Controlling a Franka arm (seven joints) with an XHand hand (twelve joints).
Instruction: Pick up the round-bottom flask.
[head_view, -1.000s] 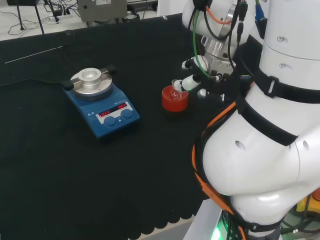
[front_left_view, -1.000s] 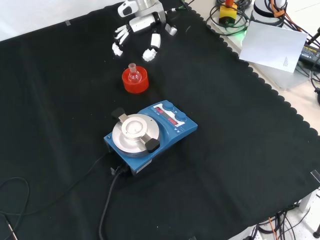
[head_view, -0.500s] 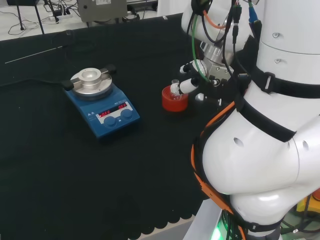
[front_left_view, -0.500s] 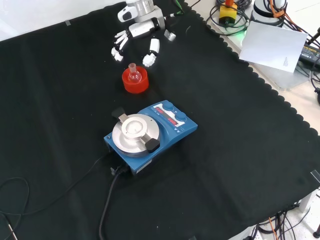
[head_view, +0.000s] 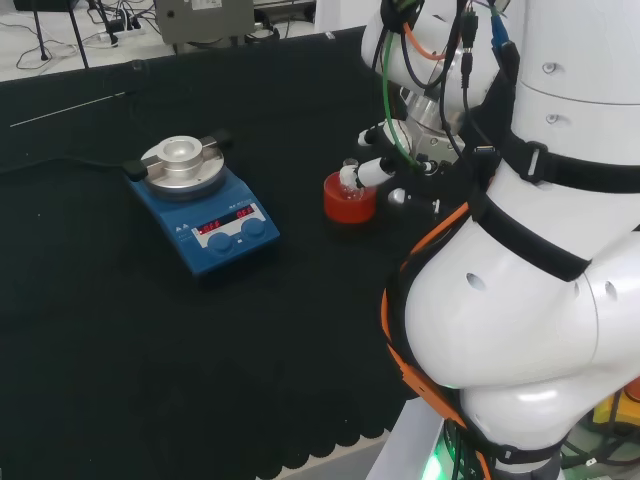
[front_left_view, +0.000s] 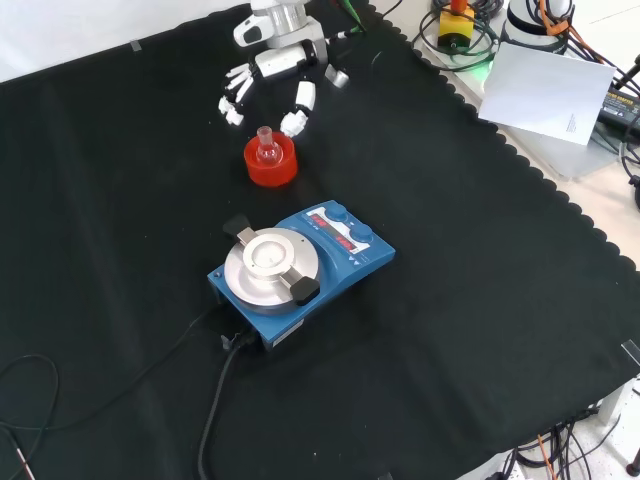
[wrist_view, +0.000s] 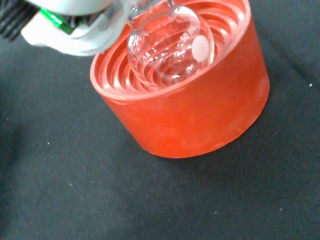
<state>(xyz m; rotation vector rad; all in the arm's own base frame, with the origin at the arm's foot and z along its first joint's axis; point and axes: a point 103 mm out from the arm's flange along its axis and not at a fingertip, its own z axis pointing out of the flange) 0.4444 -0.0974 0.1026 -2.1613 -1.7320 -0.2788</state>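
Red ribbed stand (front_left_view: 270, 165) sits on the black cloth of the bench (front_left_view: 480, 300), and the clear round-bottom flask (front_left_view: 266, 152) rests in it, neck upright. Up close in the wrist view, the glass bulb (wrist_view: 167, 47) nestles in the ribbed hollow of the stand (wrist_view: 200, 115), a white spot on its side, nothing visible inside it.

In the front view the hand (front_left_view: 275, 70) hovers at about 12 o'clock from the flask, fingers (front_left_view: 298, 108) spread and pointing down toward the stand, relaxed and holding nothing. One fingertip comes in just beside the stand's far rim; whether it touches is hard to tell. The flask is not lifted.

From the head view the hand (head_view: 395, 165) is at about 1 to 2 o'clock of the stand (head_view: 349, 198), one white finger reaching to the flask neck (head_view: 349, 172).

The blue stirrer plate (front_left_view: 300, 270) with its round metal top stands at about 6 o'clock from the stand in the front view, near but apart, its black cable (front_left_view: 215, 400) trailing toward the front edge. In the head view the stirrer (head_view: 200, 205) lies at 9 o'clock of the stand.
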